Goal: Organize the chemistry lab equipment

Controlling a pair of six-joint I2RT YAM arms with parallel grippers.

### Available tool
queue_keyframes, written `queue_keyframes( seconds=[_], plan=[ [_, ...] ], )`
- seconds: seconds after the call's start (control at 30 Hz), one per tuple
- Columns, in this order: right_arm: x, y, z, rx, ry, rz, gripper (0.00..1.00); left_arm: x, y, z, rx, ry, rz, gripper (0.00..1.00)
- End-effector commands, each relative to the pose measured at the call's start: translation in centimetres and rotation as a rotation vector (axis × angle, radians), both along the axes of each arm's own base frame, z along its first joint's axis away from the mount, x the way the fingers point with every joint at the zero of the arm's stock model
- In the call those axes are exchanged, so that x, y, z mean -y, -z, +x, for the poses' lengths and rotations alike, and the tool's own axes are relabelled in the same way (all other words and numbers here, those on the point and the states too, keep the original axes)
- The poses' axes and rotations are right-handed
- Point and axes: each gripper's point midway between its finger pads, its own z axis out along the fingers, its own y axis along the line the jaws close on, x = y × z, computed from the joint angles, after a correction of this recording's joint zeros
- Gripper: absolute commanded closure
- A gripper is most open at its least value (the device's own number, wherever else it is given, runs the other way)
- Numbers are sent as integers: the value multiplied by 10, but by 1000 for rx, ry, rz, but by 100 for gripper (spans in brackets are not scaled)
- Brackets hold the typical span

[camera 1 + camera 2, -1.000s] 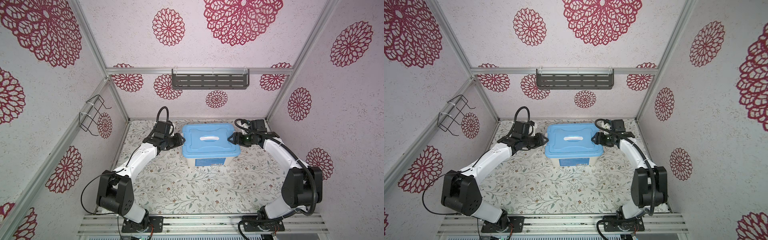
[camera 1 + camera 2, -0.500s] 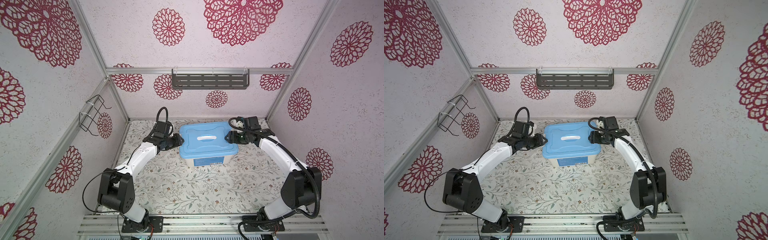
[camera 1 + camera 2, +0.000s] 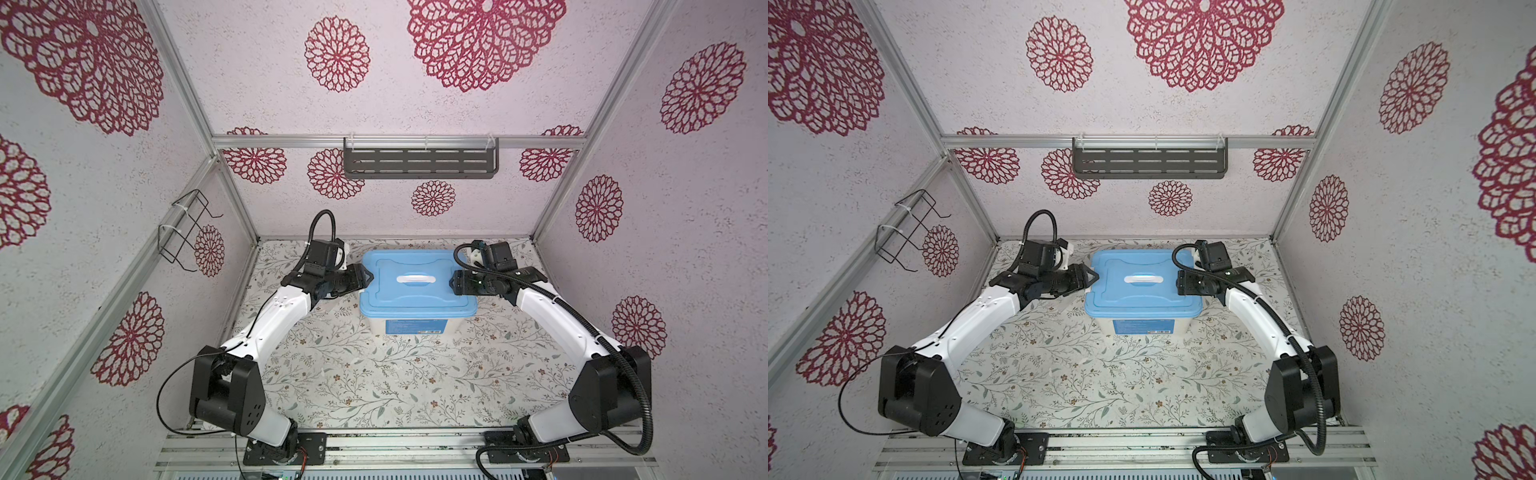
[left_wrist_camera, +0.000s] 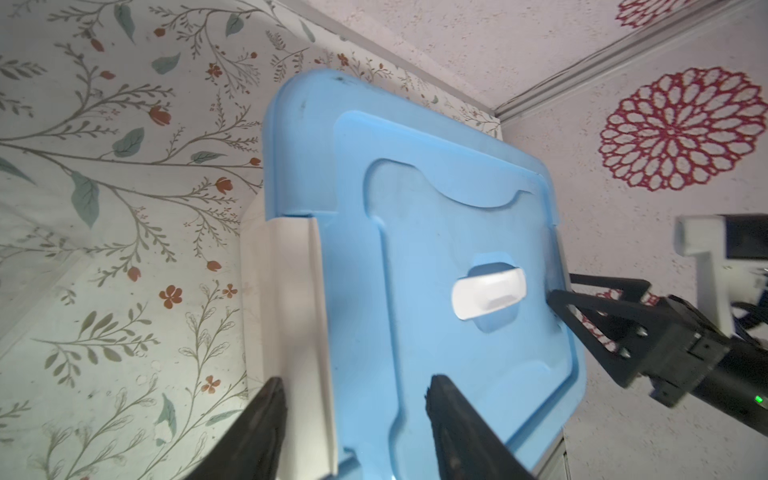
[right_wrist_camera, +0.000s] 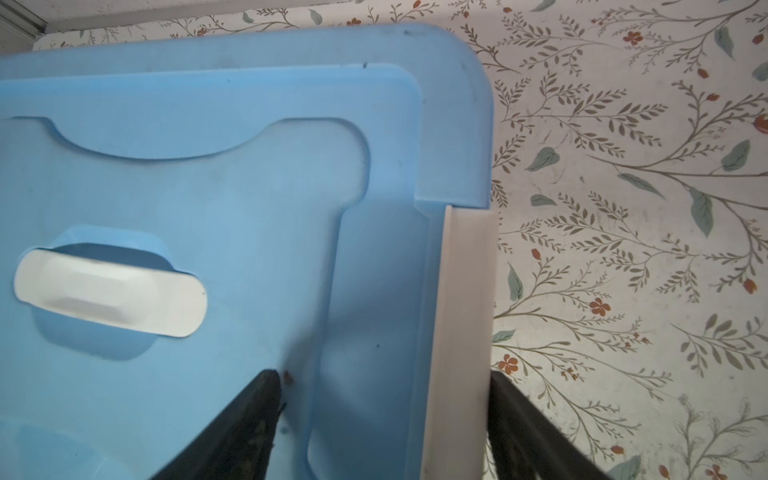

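Observation:
None of the chemistry lab equipment shows in any view. A white tub (image 3: 376, 328) stands at the back middle with its blue lid (image 3: 415, 301) (image 3: 1142, 301) on. My left gripper (image 3: 365, 276) (image 4: 355, 386) is open at the tub's left end. Its fingers straddle the white side latch (image 4: 286, 291) and the lid's edge. My right gripper (image 3: 453, 283) (image 5: 382, 382) is open at the right end. One of its fingers lies over the lid and the other sits outside the right latch (image 5: 461, 311). The right gripper (image 4: 561, 286) also shows across the lid in the left wrist view.
A white handle (image 3: 415, 279) sits in the lid's middle. A dark slotted shelf (image 3: 419, 164) hangs on the back wall and a wire rack (image 3: 187, 230) on the left wall. The floral table (image 3: 374, 374) stretches in front of the tub.
Both grippers have opened wider at the tub's ends. The right gripper has shifted inward over the lid's edge. The tub stood slightly askew half a second ago and now stands straight.

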Motion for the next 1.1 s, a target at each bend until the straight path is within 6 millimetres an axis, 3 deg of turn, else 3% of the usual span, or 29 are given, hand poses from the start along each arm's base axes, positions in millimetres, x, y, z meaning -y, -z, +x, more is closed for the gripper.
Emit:
queue_keyframes(
  seconds=[0.0,0.03,0.07,0.23,0.3,0.37,0.43,0.5,0.57,0.73,0.77,0.9,1.0,1.07],
  plan=[
    [-8,-12,-18,3,-38,11,15,-3,-44,-8,98,29,-24,36],
    [-5,-21,-16,30,-18,13,5,-6,-52,-10,112,28,-19,35],
    [0,-31,-14,62,14,9,1,-9,-59,-14,128,28,-6,34],
    [18,-95,-8,243,121,27,1,-38,-105,-32,270,-39,100,12],
    [30,-122,-8,355,177,35,1,-66,-124,-38,348,-152,172,2],
    [51,-142,-12,472,276,28,1,-96,-138,-45,405,-306,217,3],
    [79,-147,-22,578,414,25,1,-114,-147,-53,465,-412,199,3],
    [95,-140,-36,672,469,25,1,-122,-139,-62,495,-435,214,3],
    [98,-125,-47,728,445,21,1,-133,-124,-69,519,-441,296,3],
    [118,-58,-68,764,510,24,1,-137,-75,-68,676,-291,550,3],
    [125,-45,-72,756,532,24,1,-147,-65,-66,686,-315,583,3],
    [151,-8,-84,698,600,-15,1,-217,-15,-63,541,-571,659,3],
    [161,13,-85,706,614,-59,1,-249,14,-61,466,-648,648,3],
    [162,20,-84,727,586,-106,1,-256,21,-58,474,-671,607,3]
  ],
)
